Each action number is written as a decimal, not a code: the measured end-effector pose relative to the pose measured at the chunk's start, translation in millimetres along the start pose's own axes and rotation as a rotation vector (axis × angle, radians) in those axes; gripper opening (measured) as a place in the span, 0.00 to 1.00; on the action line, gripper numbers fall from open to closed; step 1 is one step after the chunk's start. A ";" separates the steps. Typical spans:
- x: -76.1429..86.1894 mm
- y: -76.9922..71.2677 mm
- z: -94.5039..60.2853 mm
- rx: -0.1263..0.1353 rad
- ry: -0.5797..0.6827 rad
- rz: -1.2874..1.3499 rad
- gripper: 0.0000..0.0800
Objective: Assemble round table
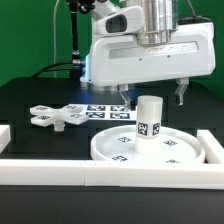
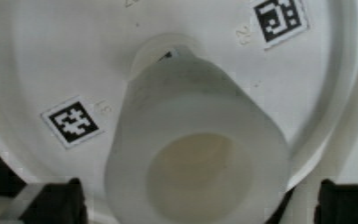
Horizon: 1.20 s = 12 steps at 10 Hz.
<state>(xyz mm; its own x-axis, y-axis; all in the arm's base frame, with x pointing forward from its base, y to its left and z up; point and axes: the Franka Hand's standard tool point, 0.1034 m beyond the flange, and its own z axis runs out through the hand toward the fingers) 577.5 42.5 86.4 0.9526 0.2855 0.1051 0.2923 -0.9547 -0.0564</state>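
The large rimmed round disc (image 1: pixel 120 150) lies flat on the black table, near the front rail. The short thick cylinder leg (image 1: pixel 149 118) stands upright on its middle. My gripper (image 1: pixel 153 96) hangs right over the leg. It is open, with a finger on either side of the leg's top and a wide gap to each. In the wrist view the leg (image 2: pixel 202 150) fills the middle, the disc (image 2: pixel 51 70) with its tags lies behind it, and my gripper (image 2: pixel 197 205) shows dark fingertips (image 2: pixel 55 205) apart from the leg. The flat cross-shaped foot piece (image 1: pixel 55 115) lies on the table at the exterior view's left.
The marker board (image 1: pixel 105 112) lies flat behind the disc. A long white border rail (image 1: pixel 100 172) runs along the front, with shorter rails at the exterior view's left (image 1: pixel 5 137) and right (image 1: pixel 211 147). A green wall stands behind.
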 end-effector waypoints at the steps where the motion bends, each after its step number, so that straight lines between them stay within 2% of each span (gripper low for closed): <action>1: 0.2 -2.2 0.2 -0.011 -0.006 -0.129 0.81; 6: -1.8 0.6 1.8 -0.015 -0.015 -0.438 0.81; 7: -2.7 2.2 2.7 -0.023 -0.019 -0.553 0.81; 10: -11.2 -0.6 9.7 -0.069 -0.046 -0.880 0.81; 12: -11.0 -1.9 9.8 -0.084 -0.066 -1.001 0.81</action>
<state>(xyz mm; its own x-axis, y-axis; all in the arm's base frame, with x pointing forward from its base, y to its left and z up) 567.3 42.0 75.6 0.2751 0.9614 0.0104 0.9564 -0.2748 0.0988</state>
